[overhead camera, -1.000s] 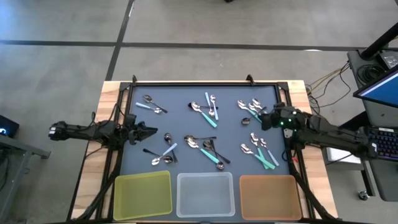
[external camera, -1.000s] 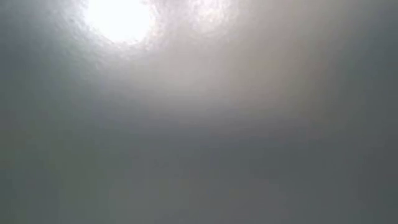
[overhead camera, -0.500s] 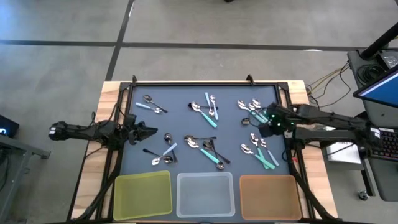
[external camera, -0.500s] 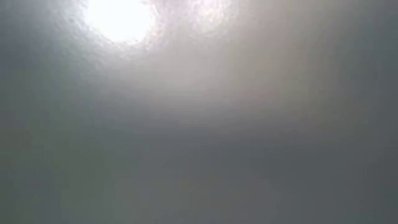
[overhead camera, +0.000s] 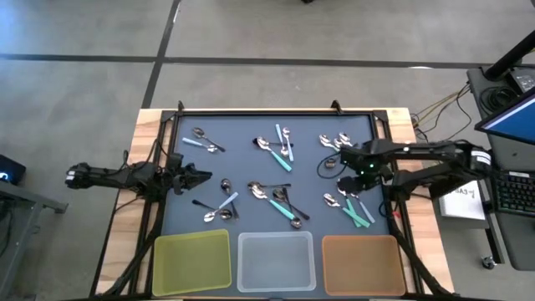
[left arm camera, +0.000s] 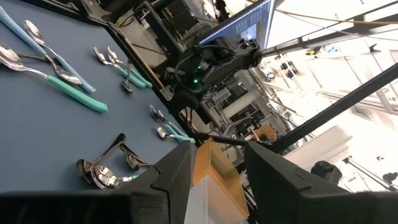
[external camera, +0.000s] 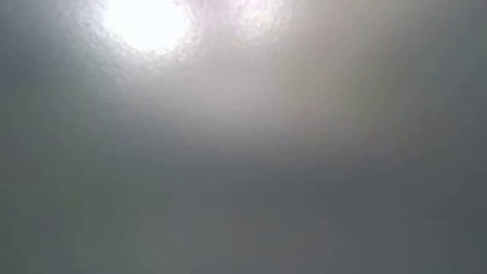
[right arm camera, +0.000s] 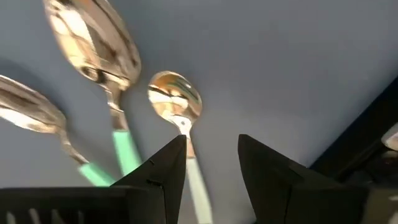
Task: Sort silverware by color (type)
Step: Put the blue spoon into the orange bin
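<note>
Several small spoons with shiny bowls lie flat in loose groups on the dark blue mat (overhead camera: 251,171), for instance at the far left (overhead camera: 205,143), in the middle (overhead camera: 280,201) and at the right (overhead camera: 351,205). Their handles are teal, light blue or dark metal. My right gripper (overhead camera: 354,167) (right arm camera: 211,163) is open, low over the right group. Its fingers stand on either side of the handle of a light-blue-handled spoon (right arm camera: 176,102), beside a teal-handled spoon (right arm camera: 93,43). My left gripper (overhead camera: 201,176) (left arm camera: 217,168) waits open at the mat's left edge. The low view shows only glare.
Three trays stand along the near edge: yellow (overhead camera: 192,238), clear (overhead camera: 277,238) and orange (overhead camera: 362,242). A black frame (overhead camera: 276,112) borders the mat on the wooden table (overhead camera: 146,125). A laptop and cables (overhead camera: 510,92) lie beyond the table's right side.
My right gripper has moved toward the table's near edge and down, to low over the right group of spoons, while its forearm swung toward the far edge. The spoons have stayed where they were.
</note>
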Controlling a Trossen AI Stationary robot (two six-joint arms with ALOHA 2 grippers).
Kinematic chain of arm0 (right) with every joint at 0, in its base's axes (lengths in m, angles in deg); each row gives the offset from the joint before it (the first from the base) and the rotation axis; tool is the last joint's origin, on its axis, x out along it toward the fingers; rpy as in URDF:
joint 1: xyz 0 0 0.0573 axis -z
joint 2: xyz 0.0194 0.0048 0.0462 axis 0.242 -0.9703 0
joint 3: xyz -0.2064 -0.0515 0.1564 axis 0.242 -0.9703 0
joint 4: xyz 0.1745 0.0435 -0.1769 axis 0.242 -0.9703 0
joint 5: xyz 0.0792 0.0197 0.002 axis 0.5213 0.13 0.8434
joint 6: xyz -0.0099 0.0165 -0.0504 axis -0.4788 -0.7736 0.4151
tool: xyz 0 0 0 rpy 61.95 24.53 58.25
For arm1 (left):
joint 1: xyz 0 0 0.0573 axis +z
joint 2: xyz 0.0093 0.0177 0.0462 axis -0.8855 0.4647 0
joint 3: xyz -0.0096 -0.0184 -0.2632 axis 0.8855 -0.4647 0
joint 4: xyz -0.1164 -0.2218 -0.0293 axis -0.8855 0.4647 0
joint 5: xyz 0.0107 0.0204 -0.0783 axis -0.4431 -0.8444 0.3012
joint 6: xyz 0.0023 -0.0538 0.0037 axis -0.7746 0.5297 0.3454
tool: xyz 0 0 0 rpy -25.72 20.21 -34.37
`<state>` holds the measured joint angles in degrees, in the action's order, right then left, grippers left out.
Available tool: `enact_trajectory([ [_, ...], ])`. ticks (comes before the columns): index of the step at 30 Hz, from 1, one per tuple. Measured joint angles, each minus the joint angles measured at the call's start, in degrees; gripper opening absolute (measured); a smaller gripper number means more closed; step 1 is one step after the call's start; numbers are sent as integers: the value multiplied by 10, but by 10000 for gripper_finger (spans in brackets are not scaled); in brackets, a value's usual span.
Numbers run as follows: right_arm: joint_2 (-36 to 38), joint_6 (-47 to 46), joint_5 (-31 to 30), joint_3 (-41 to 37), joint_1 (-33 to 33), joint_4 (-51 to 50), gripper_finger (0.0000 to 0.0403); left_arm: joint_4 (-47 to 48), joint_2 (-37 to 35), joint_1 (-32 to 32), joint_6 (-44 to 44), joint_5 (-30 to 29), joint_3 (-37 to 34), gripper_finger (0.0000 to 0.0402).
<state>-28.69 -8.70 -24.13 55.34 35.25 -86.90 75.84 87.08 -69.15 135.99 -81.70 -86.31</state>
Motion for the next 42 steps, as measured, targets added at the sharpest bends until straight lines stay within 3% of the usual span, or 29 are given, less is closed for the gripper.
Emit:
enact_trajectory([
  [13, -49, 117, 32, 0, -59, 3, 137, 0, 0, 0, 0, 0, 0, 132],
  [26, -63, 142, 28, -6, -129, 70, 137, 0, 0, 0, 0, 0, 0, 132],
  [42, -164, 227, -7, -13, -142, 87, 132, -1, 0, 0, 0, 0, 0, 132],
])
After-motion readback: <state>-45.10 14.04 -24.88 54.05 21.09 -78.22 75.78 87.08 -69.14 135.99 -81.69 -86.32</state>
